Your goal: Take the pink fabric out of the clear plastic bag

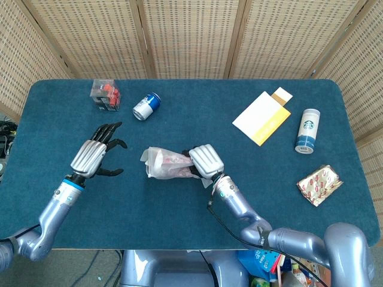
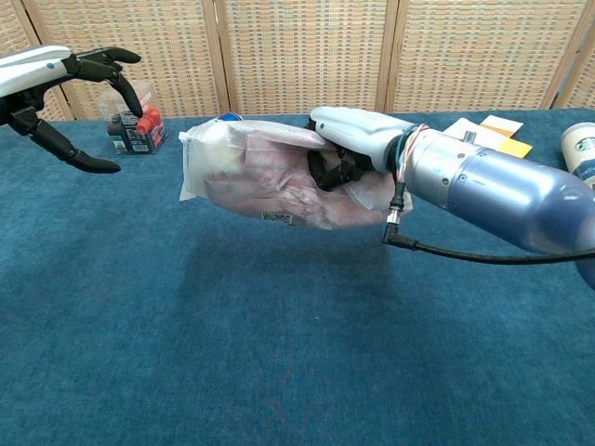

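Observation:
My right hand (image 1: 204,159) (image 2: 349,146) grips the clear plastic bag (image 1: 160,164) (image 2: 251,177) and holds it in the air above the table, its mouth end pointing left. Pink fabric (image 2: 265,181) (image 1: 173,160) shows crumpled inside the bag. My left hand (image 1: 96,155) (image 2: 46,79) hovers to the left of the bag with its fingers spread, holding nothing and a short way off the bag's left end.
On the blue table (image 1: 179,227) lie a clear box with red parts (image 1: 106,95) (image 2: 130,119), a blue can (image 1: 146,106), a white and yellow envelope (image 1: 262,116), a Starbucks cup (image 1: 307,130) and a gold-wrapped packet (image 1: 319,185).

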Available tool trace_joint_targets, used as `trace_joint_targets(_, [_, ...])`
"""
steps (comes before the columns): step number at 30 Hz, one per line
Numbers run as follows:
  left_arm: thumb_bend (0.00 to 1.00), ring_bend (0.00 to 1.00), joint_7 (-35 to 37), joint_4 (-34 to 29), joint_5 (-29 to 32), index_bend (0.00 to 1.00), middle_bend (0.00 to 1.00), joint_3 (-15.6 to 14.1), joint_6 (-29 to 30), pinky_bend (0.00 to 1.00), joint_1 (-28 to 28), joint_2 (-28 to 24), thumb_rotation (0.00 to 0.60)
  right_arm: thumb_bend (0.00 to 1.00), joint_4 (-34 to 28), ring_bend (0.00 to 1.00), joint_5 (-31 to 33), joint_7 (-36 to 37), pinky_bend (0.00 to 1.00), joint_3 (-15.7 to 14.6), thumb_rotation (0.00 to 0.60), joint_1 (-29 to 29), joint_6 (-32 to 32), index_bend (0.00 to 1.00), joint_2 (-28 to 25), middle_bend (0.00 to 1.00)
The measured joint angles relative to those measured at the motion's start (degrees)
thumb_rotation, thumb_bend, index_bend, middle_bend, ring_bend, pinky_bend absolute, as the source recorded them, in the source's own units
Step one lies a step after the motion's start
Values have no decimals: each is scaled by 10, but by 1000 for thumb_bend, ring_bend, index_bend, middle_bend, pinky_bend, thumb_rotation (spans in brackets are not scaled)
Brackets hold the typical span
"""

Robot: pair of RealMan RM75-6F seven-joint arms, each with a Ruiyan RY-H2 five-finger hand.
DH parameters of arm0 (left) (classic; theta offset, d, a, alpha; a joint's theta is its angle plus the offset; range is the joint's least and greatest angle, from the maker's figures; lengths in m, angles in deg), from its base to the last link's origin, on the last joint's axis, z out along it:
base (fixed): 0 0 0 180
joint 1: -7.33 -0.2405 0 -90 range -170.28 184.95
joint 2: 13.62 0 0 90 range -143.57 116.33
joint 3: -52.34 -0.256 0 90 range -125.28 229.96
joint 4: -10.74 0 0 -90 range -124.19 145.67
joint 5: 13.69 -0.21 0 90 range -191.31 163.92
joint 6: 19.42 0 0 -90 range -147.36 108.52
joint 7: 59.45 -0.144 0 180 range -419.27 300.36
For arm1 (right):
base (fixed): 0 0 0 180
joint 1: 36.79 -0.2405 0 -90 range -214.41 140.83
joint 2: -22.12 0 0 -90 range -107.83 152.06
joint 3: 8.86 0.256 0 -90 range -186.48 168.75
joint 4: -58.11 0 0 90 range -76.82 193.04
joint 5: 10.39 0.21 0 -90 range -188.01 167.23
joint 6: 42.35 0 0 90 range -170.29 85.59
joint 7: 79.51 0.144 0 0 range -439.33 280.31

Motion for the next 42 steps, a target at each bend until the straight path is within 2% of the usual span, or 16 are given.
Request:
trace_joint_targets(6, [265,0,-22,3,15,413,0,6,-8,0,17,17,600,921,0,522,6,-3,603,1,600,-2,4,594,4,604])
trace_joint_targets(21, [265,0,-61,17,56,433,0,10,-15,0,48,72,600,921,-17,524,10,2,603,-1,600,-5,11,594,2,608])
trace_joint_targets(33, [265,0,-88,4,80,432,0,10,-30,0,69,86,600,921,-23,524,12,3,603,1,600,-10,16,594,3,608])
trace_joint_targets(42, [266,0,-96,15,83,433,0,9,-17,0,75,111,600,926,-33,524,10,5,603,-1,600,-10,19,594,1,608])
